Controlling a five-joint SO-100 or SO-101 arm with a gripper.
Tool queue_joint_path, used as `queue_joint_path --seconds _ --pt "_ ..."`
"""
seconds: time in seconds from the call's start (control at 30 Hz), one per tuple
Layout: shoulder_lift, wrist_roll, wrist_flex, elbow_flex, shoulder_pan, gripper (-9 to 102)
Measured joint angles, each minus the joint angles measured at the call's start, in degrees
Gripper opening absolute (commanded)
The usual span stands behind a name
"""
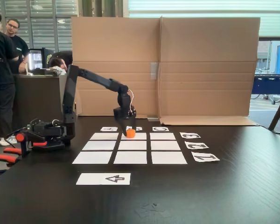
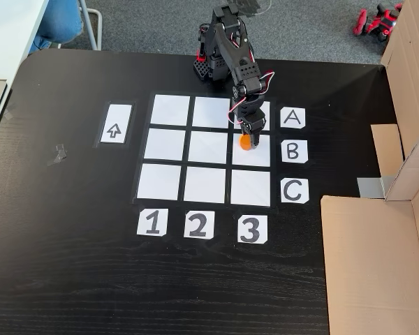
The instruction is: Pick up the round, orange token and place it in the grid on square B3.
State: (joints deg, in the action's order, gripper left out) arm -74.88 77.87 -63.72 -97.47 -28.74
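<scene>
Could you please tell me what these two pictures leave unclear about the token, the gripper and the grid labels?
- Gripper jaws: in a fixed view from above, the arm covers them, so open or shut is unclear.
- Token: in a fixed view from table height, whether it rests on square B3 or hangs just above is unclear.
- B card: the gripper hides most of it in that view.
- Grid letter cards are too small to read there.

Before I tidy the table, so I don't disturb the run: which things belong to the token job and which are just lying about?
Belong to the job:
orange token, at the gripper
white grid
square B3
letter cards
number cards

Just lying about:
arrow sheet
cardboard screen
red clamp handles
</scene>
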Motion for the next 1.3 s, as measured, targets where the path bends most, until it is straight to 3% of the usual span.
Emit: queue_joint_path --seconds 0.07,0.2,0.27,0.4,0.57,0.77,0.93,1.13,1.3 --pt "0.2 0.1 0.0 0.3 -0.2 -1" --pt "0.4 1.5 0.0 0.4 -0.2 26" --pt "0.5 2.3 -0.2 0.4 -0.2 55" --pt "1.8 4.3 -1.9 0.5 -0.6 67" --pt "0.8 4.7 -1.9 -0.8 -1.2 74" --pt "-6.0 6.0 -2.0 -6.9 -5.0 74" --pt "-13.5 6.3 2.5 -15.6 -9.1 74" --pt "-31.0 9.0 13.4 -32.0 -9.5 74" --pt "-51.1 9.4 15.1 -43.4 -4.6 71"
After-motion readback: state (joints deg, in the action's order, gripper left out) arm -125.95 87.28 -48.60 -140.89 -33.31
